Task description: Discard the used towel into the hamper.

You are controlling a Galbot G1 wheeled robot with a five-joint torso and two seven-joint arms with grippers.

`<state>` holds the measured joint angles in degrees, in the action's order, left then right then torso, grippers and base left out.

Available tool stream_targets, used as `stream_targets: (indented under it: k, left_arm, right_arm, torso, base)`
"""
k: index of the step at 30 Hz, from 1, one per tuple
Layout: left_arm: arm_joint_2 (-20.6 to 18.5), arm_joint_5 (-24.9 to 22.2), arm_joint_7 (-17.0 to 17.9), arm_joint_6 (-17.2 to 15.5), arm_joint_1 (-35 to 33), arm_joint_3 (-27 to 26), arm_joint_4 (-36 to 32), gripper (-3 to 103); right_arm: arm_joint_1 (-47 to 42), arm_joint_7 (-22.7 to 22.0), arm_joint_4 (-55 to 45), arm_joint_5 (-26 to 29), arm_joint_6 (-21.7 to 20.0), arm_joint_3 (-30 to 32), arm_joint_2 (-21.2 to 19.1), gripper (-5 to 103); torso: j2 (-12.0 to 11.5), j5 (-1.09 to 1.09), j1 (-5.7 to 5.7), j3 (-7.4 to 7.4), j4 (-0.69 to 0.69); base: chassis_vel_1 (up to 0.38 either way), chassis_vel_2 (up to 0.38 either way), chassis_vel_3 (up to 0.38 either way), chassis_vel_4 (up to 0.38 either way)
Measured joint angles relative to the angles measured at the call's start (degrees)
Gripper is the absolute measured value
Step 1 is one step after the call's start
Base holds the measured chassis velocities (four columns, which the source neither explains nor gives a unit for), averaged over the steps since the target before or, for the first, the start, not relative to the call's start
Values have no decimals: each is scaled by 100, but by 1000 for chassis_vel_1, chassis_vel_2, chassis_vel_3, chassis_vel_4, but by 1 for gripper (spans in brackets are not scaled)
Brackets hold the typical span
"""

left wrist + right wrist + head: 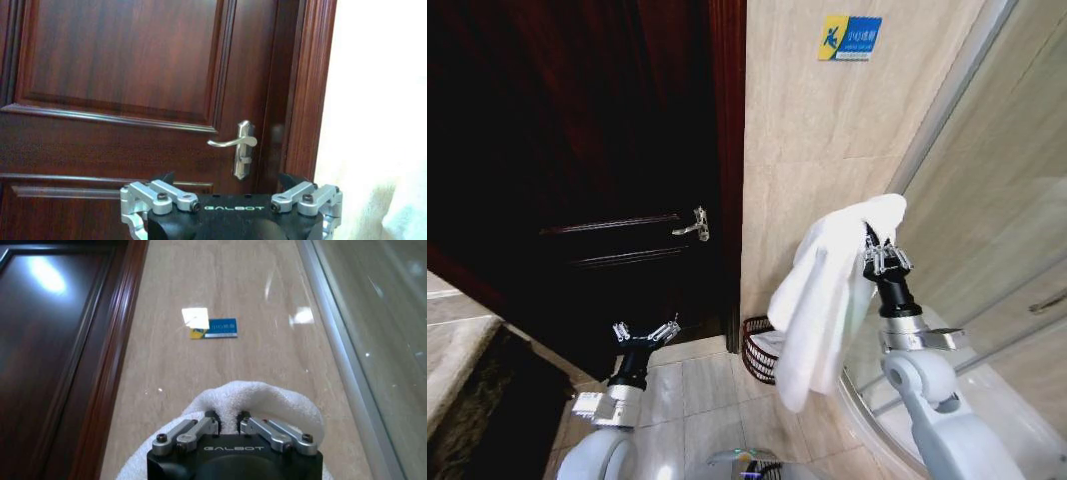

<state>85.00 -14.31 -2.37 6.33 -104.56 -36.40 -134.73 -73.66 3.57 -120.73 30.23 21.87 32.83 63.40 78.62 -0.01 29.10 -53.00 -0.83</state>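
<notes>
Right gripper (879,252): raised in front of the beige tiled wall, fingers pressed together on a fold of the towel; in the right wrist view the same gripper (227,424) has its two fingers nearly meeting, with white cloth bulging over and around them.
Towel (822,295): white, thick, hanging down from the right gripper in a long loose fold; its lower end is in the air, above the floor and beside the hamper; in the right wrist view the towel (260,402) covers the fingertips like a cap.
Hamper (759,350): dark red-brown wire basket standing on the floor against the foot of the wall, just beside the door frame; the hanging towel hides its right part.
Left gripper (645,334): low, in front of the dark wooden door, fingers spread apart and holding nothing; in the left wrist view the left gripper (230,192) faces the door.
Door handle (235,145): silver lever on the door, near the frame.
Sign (849,38): blue and yellow, high on the wall.
Glass panel (997,200): at the right of the wall.
</notes>
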Motion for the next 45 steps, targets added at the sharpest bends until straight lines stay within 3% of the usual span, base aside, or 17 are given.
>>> stream_targets:
  k: [16, 20, 23, 28, 45]
  left_arm:
    - [0, 0, 0, 0, 0, 0, 0, 100]
    - [0, 0, 0, 0, 0, 0, 0, 100]
    - [0, 0, 0, 0, 0, 0, 0, 100]
    - [0, 0, 0, 0, 0, 0, 0, 100]
    - [0, 0, 0, 0, 0, 0, 0, 100]
  right_arm:
    - [987, -7, 1012, -93, 25, -363, 50, 13]
    - [1204, 77, 1488, -125, 170, -526, 135, 13]
    - [1441, 345, 2063, -195, 609, -730, 250, 13]
    - [1753, 446, 2507, -251, 849, -977, 400, 13]
    - [2228, 581, 3449, -252, 1157, -1173, 680, 13]
  torso:
    - [0, 1, 0, 0, -1]
    - [-1, 1, 0, 0, 0]
    - [-1, 1, 0, -1, -1]
    - [-1, 1, 0, 0, 0]
    - [-1, 0, 0, 0, 0]
  base:
    - [0, 0, 0, 0]
    - [0, 0, 0, 0]
    - [0, 0, 0, 0]
    - [0, 0, 0, 0]
    - [0, 0, 0, 0]
